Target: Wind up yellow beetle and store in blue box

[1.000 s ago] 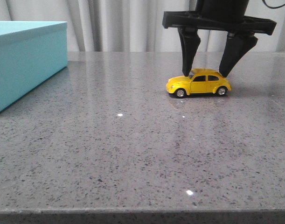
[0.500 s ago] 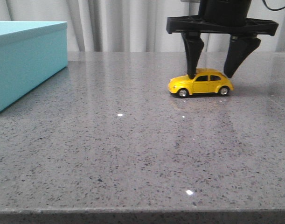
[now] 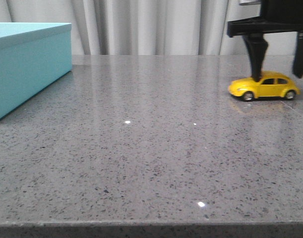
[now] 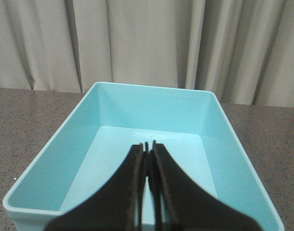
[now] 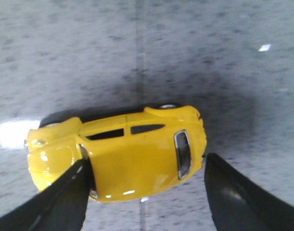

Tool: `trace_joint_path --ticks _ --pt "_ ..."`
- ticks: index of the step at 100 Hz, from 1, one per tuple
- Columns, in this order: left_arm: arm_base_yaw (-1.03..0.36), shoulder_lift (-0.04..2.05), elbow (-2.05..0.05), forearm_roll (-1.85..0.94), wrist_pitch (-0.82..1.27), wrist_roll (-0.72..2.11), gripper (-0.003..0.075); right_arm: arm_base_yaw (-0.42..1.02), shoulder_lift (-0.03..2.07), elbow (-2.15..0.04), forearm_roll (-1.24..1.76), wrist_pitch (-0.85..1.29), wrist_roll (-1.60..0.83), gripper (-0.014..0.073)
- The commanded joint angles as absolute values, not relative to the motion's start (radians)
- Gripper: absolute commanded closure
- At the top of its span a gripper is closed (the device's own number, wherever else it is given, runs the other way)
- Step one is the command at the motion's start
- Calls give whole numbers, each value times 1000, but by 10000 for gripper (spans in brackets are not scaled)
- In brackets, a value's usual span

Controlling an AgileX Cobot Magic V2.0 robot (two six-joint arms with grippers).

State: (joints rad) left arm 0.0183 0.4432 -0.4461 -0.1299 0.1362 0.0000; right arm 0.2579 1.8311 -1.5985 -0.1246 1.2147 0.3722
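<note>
yellow beetle (image 3: 264, 87) between right end effector (image 3: 279, 63) fingers

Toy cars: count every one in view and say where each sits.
1. The beetle stands on the table's right side, under the open right gripper, one finger touching its hood. The box interior shows no car, though the left gripper hides some floor.
</note>
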Motion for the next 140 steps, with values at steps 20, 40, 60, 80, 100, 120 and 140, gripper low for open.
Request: trace_joint_path --ticks 20,40,60,80,100,120,140 --pt "13 455 -478 -140 62 0 739 241 1708 -1625 -182 1203 367 85" --pt "13 455 -478 -140 34 0 739 243 1578 -1625 -104 1190 345 85" --pt "13 455 -475 -140 34 0 739 243 1483 -1625 -84 1193 328 85" --pt "13 455 -475 -140 35 0 739 243 1427 -1622 -83 1204 299 85" --pt "13 455 -475 -140 35 0 739 249 1390 -1621 -83 1205 296 85" --pt "13 455 -491 -140 63 0 739 277 1370 -1621 -83 1206 293 85" --pt "13 455 -529 -149 104 0 739 310 1370 -1621 -82 1209 293 85"
